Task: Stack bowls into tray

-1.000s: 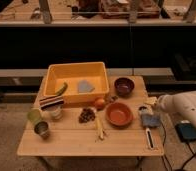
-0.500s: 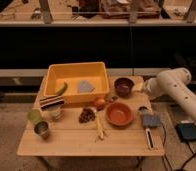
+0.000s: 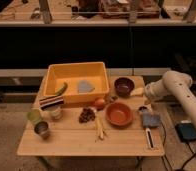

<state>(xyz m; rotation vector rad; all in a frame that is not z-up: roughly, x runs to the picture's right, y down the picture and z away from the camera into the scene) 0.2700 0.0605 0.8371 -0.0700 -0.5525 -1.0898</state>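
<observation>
The gripper (image 3: pixel 140 92) is hanging open just right of the brown bowl (image 3: pixel 124 86), which looks hard and light, best pinched at its rim.

Smooth white arm (image 3: pixel 179 86), rounded joints

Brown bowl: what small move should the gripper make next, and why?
Probably ease the gripper leftward and down onto the dark brown bowl at its rim. The gripper is open just right of that bowl, holding nothing, and both it and the orange-red bowl sit on the table, outside the yellow tray.
</observation>
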